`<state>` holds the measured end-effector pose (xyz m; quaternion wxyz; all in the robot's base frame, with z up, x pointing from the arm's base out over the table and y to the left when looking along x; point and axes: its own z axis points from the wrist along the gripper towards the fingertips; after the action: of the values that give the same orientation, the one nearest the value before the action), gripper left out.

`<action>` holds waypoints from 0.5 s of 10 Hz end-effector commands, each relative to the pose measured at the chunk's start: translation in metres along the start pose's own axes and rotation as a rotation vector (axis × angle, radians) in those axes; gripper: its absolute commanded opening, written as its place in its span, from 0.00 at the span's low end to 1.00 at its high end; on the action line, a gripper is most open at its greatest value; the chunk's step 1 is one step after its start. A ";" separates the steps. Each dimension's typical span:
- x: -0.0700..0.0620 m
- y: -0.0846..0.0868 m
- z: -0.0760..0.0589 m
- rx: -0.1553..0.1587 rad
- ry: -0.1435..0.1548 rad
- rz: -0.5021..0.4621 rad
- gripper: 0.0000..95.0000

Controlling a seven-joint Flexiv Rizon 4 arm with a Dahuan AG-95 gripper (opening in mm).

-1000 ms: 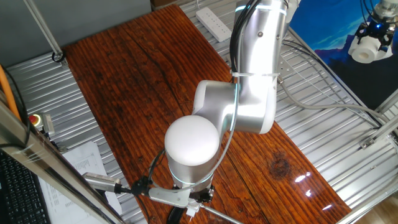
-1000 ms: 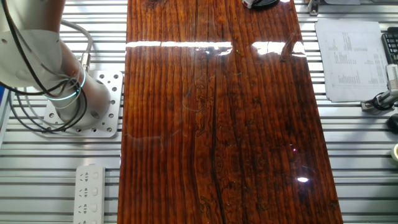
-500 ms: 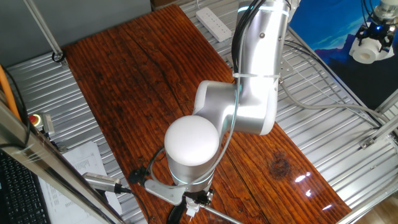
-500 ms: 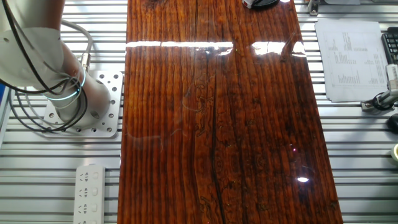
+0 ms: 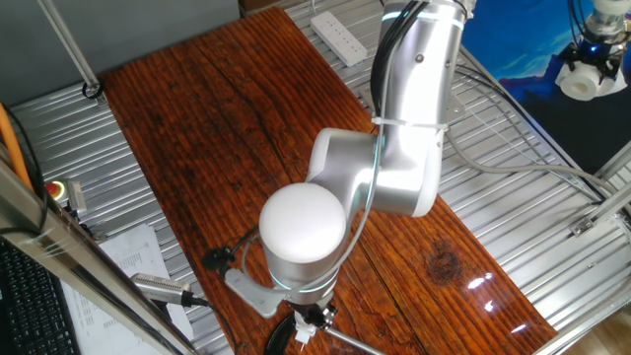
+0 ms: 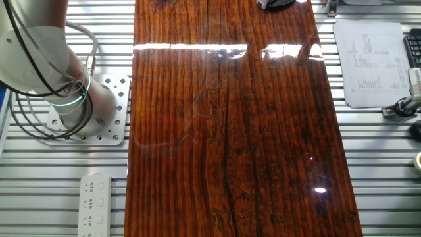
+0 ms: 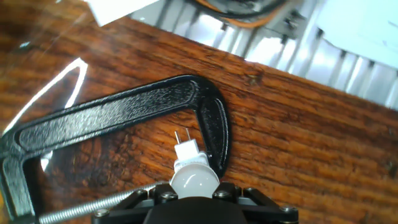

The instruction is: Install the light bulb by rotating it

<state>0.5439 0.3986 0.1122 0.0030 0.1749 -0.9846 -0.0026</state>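
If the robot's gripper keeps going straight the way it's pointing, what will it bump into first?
Probably the black C-clamp. The gripper holds the light bulb with its pins aimed at the clamp's curved end, and the wooden table lies beyond. Depth is hard to judge.

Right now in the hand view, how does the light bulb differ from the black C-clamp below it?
The light bulb is small, white and frosted, with two thin pins pointing away from the gripper; the C-clamp is large, black and glossy. The bulb is held at the gripper, above the board; the clamp lies flat on the wooden tabletop, its threaded screw showing at lower left. Both sit close together in this view.
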 end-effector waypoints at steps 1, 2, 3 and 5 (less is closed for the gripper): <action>0.001 -0.001 0.000 -0.005 0.002 0.125 0.20; 0.001 -0.001 0.000 -0.008 0.000 0.154 0.20; 0.001 -0.001 0.000 -0.007 0.001 0.177 0.20; 0.001 -0.001 0.000 -0.007 0.001 0.214 0.20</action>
<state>0.5440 0.3979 0.1124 0.0044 0.0756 -0.9971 -0.0056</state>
